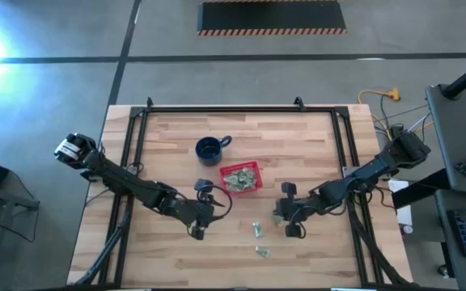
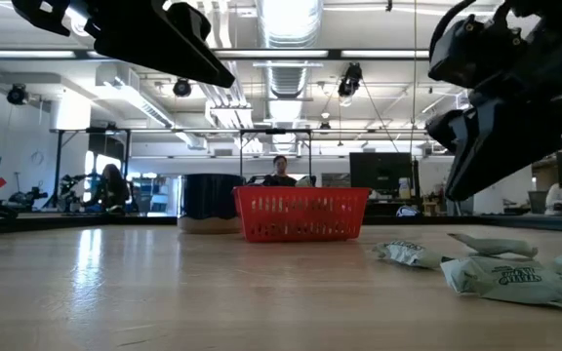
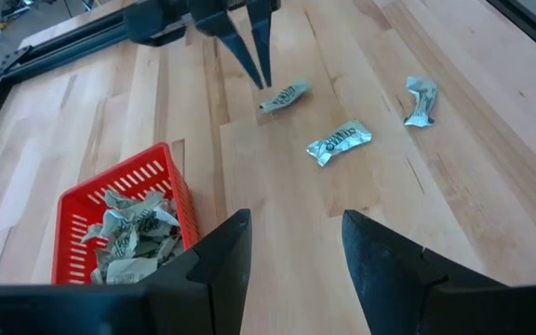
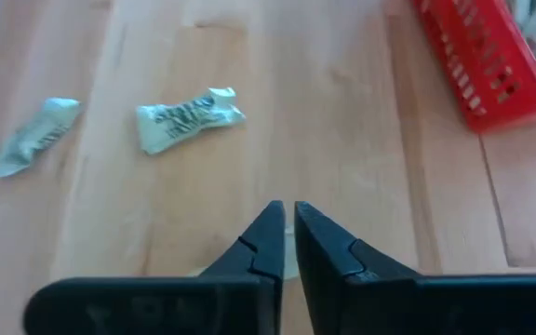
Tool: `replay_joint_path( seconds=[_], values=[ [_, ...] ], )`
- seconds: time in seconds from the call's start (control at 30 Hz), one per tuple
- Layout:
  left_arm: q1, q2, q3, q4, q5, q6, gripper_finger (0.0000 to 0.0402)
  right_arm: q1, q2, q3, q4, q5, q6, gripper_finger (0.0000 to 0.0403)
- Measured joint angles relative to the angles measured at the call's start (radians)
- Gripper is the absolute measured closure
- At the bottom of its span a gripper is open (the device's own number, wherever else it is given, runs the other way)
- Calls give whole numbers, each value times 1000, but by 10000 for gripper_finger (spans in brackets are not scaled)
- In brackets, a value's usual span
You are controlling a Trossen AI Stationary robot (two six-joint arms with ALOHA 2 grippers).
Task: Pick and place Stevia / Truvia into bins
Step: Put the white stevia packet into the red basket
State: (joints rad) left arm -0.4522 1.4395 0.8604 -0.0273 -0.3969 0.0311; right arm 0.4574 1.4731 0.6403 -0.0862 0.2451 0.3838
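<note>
Near the table's front right, the right gripper (image 3: 257,58) hangs with jaws pressed almost together above a pale sachet (image 3: 283,95), ready for the red basket (image 1: 242,178) of packets nearby, while the left gripper (image 3: 291,256) waits, jaws spread, beside it.

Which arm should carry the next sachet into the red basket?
Right. The right hand is shut and empty above a sachet on the table, beside the red basket. The left hand is open and empty, farther from the two other loose sachets.
</note>
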Motion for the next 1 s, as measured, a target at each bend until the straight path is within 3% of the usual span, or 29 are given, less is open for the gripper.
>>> replay_joint_path(
  seconds=[0.2, 0.43, 0.63, 0.8, 1.0],
  values=[
    [0, 0, 0, 0, 0, 0, 248, 1, 12, -20, 9, 50, 16, 333],
    [0, 0, 0, 0, 0, 0, 248, 1, 83, -22, 22, 46, 59, 275],
    [0, 0, 0, 0, 0, 0, 248, 0, 115, -23, 21, 2, 63, 250],
    [0, 0, 0, -1, 0, 0, 248, 0, 115, -25, 22, -11, 63, 269],
    [0, 0, 0, -1, 0, 0, 248, 1, 114, -28, 21, -24, 52, 353]
  ],
)
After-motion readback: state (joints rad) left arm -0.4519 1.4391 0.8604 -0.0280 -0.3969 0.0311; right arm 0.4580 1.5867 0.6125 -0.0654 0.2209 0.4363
